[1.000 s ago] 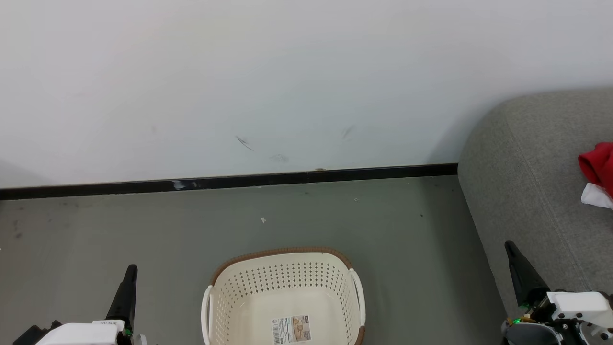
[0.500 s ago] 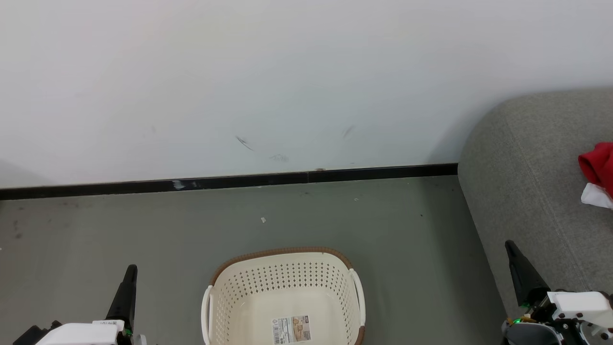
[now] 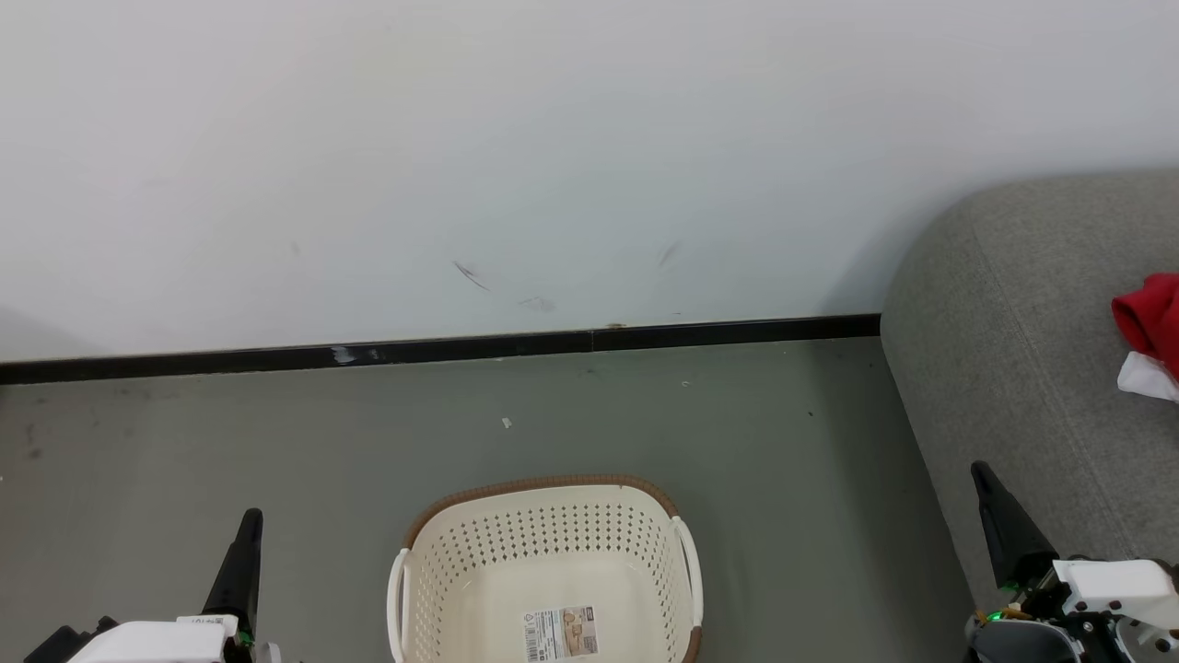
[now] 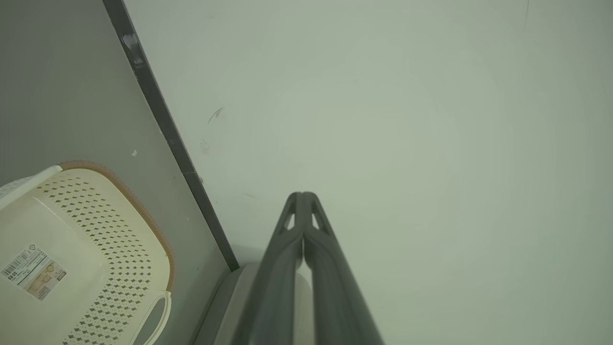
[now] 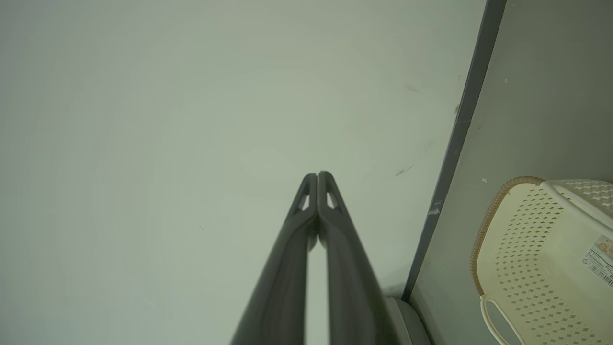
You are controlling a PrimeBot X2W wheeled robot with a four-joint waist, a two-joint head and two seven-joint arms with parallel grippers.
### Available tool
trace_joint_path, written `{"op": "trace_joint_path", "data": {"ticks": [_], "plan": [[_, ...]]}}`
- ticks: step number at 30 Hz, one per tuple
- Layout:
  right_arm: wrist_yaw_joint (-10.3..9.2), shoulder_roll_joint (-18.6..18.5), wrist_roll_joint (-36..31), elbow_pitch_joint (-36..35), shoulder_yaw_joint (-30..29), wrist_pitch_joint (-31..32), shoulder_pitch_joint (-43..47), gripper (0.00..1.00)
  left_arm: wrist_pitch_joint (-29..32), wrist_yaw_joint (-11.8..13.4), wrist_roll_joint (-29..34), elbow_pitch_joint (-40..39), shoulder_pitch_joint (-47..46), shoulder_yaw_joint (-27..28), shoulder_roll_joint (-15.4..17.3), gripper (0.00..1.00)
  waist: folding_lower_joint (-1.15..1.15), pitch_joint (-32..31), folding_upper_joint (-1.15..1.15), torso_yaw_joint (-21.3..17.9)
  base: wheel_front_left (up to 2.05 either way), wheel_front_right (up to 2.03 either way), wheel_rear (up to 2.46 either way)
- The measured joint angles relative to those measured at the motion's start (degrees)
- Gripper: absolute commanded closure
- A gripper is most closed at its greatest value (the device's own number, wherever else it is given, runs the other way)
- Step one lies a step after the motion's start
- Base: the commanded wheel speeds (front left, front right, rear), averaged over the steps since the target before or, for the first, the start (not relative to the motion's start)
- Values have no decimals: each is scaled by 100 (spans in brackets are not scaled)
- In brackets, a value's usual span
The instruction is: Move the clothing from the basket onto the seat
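Clothing: red-white bunch on the seat, cut by frame edge, long axis unclear. Basket upright on floor, bottom label print too small to read. Left pincer and right pincer both pinched tight, gripping nothing.

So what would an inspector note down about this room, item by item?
Surface: grey floor, scuffed.
Job's things: cream basket on the floor, no clothing seen inside, paper label on its bottom; red and white clothing lying on the grey seat.
Clutter: small pale scrap on the floor.
Grippers: left gripper and right gripper both shut, holding nothing.
Cables: nothing seen.
Surroundings: white wall, dark skirting.
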Motion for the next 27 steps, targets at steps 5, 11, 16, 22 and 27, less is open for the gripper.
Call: {"op": "trace_joint_path", "data": {"ticks": [5,11,16,22,27], "plan": [[0,0,0,0,-3,7,-3,100,0,0,0,3,-2,7,0,100,0,0,0,0,0,0,0],[0,1,0,0,-5,8,-5,100,0,-5,0,10,-2,9,-1,100,0,0,0,0,0,0,0],[0,2,0,0,-10,8,-7,100,0,-5,0,13,-3,10,-2,100,0,0,0,0,0,0,0],[0,2,0,1,-18,9,-24,100,1,-5,0,18,-3,12,-3,100,0,0,0,0,0,0,0],[0,3,0,2,-24,9,-23,100,1,-7,0,20,-4,15,-4,100,0,0,0,0,0,0,0]]}}
